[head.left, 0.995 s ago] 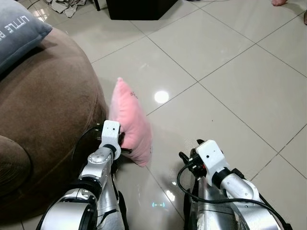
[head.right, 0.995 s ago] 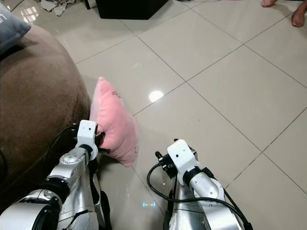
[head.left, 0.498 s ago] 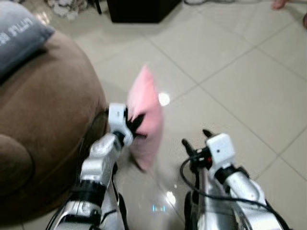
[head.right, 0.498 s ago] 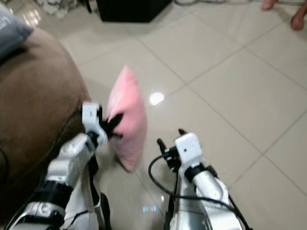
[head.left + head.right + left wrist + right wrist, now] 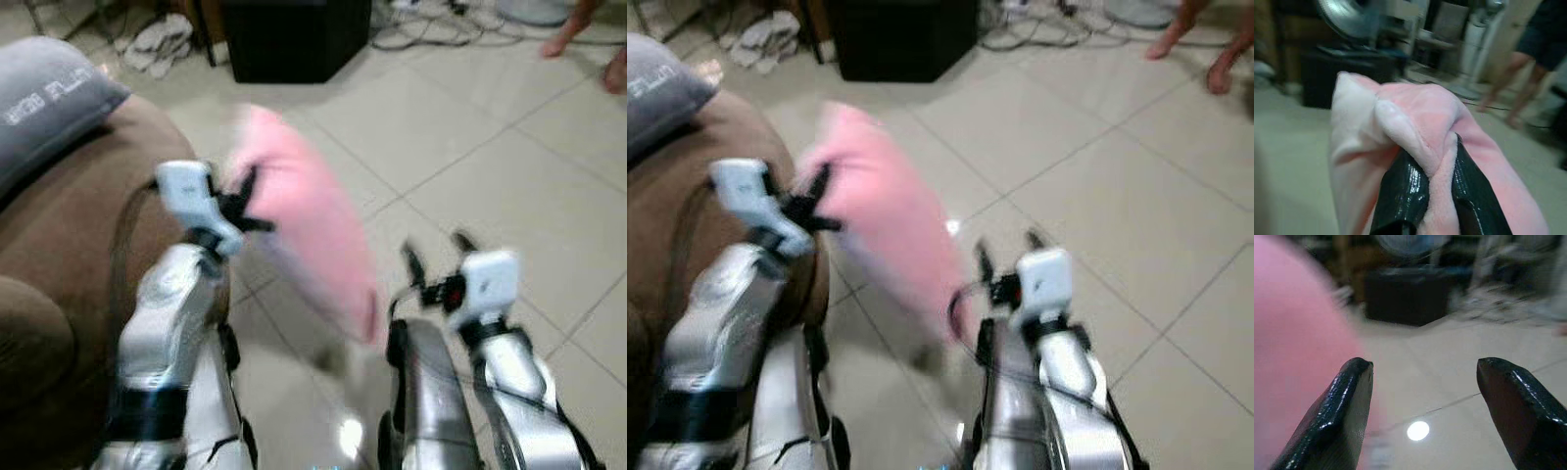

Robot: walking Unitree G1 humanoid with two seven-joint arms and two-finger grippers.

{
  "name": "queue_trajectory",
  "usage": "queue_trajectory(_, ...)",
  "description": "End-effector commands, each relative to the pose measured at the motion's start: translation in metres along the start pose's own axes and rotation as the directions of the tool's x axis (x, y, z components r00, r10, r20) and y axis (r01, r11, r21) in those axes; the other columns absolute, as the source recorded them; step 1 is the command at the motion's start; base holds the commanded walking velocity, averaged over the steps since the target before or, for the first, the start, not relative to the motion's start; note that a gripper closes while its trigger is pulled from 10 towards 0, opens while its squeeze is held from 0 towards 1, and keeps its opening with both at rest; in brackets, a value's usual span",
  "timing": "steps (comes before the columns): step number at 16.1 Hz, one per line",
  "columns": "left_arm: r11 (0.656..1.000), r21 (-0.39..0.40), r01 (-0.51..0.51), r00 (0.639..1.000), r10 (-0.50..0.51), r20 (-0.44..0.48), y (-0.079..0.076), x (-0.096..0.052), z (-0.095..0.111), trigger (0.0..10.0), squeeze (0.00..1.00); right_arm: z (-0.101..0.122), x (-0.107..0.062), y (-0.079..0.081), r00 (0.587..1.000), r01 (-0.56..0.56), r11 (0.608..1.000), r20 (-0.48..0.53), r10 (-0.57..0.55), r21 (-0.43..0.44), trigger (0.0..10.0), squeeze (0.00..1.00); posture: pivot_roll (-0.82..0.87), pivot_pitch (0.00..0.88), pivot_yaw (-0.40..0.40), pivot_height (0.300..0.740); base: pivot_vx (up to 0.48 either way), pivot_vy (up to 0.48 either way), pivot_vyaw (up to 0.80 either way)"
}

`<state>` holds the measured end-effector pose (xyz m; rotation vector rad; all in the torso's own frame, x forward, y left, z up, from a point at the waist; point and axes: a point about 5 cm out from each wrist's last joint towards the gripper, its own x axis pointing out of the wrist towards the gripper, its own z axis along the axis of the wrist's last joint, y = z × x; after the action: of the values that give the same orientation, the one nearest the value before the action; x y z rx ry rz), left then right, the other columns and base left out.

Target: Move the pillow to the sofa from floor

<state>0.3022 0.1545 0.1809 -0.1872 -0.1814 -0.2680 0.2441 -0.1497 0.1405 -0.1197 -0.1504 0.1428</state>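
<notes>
A pink pillow (image 5: 309, 220) hangs in the air above the tiled floor, blurred by motion, right beside the brown sofa (image 5: 69, 264). My left gripper (image 5: 245, 201) is shut on a fold of the pillow's upper edge; in the left wrist view the pink pillow (image 5: 1415, 147) bulges between the two black fingers (image 5: 1403, 191). My right gripper (image 5: 436, 255) is open and holds nothing, raised just right of the pillow's lower end. In the right wrist view the pink pillow (image 5: 1298, 357) fills the side next to one finger (image 5: 1344, 411).
A grey cushion (image 5: 49, 103) with white lettering lies on the sofa's far end. A black cabinet (image 5: 289, 39), loose cables (image 5: 441, 24) and crumpled cloth (image 5: 162, 39) sit on the floor beyond. A person's bare feet (image 5: 588, 44) stand at the far right.
My left gripper has lifted the pillow off the floor and up to sofa height. The right arm has risen too. The camera has tilted up, showing more of the room.
</notes>
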Motion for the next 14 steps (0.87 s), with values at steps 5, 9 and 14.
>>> queue_trajectory(5,0.975,0.218,0.043,0.999,-0.047,0.017,-0.012,-0.013,0.002,10.0,0.00,0.005,0.006,-0.004,0.998,0.059,0.997,-0.031,-0.057,0.059,10.0,0.00,-0.05,0.050,0.026,0.497,0.000,0.000,0.00)
queue_trajectory(9,0.982,0.181,0.052,0.998,-0.047,-0.032,-0.009,-0.022,-0.009,10.0,0.00,0.016,0.008,-0.002,0.998,0.054,0.997,-0.018,-0.053,0.058,10.0,0.00,-0.05,0.042,0.027,0.537,0.000,0.000,0.00)
queue_trajectory(14,0.975,0.218,0.047,0.998,-0.039,-0.044,-0.009,-0.024,-0.015,10.0,0.00,0.021,0.009,0.006,1.000,0.016,0.998,-0.022,-0.015,0.053,10.0,0.00,-0.05,0.031,0.022,0.592,0.000,0.000,0.00)
